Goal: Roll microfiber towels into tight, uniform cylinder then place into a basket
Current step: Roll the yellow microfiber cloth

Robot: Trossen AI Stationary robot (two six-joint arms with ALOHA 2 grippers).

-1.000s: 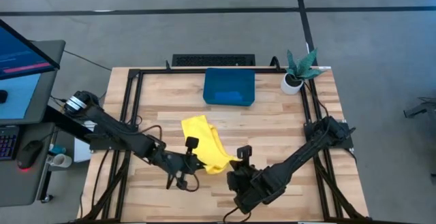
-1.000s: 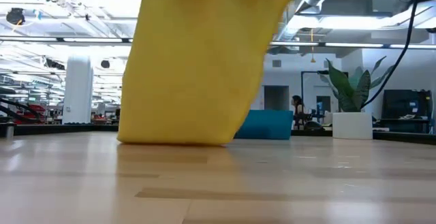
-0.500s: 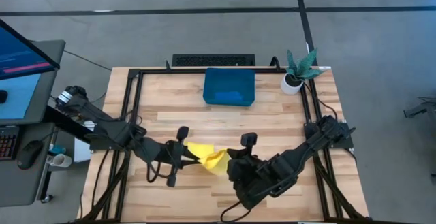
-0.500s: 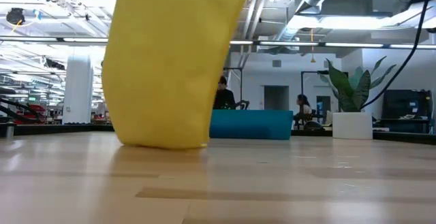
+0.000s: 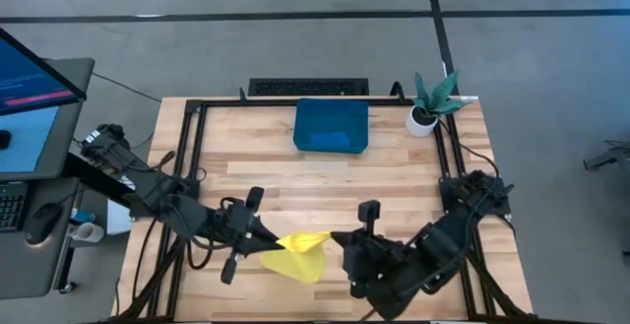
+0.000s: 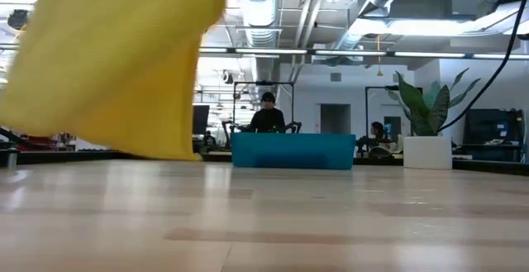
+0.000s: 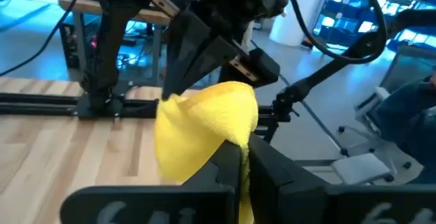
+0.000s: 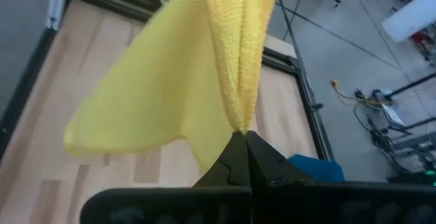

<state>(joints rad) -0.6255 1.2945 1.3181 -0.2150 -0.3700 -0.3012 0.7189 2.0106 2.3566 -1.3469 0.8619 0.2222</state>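
Both my claws, left claw point(image 5: 268, 246) and right claw point(image 5: 338, 238), pinch the yellow towel point(image 5: 298, 254), now dragged nearer, off the surface point(image 5: 394, 181); rolling hasn't begun.

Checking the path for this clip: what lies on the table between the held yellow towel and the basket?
Nothing: in the high view only bare wood separates the yellow towel, pinched by the left gripper and right gripper, from the basket.

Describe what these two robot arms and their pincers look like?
Both are black, jointed metal arms with black cables running along them. The left gripper and right gripper each end in two narrow dark fingers, with a small black boxy camera mounted behind.
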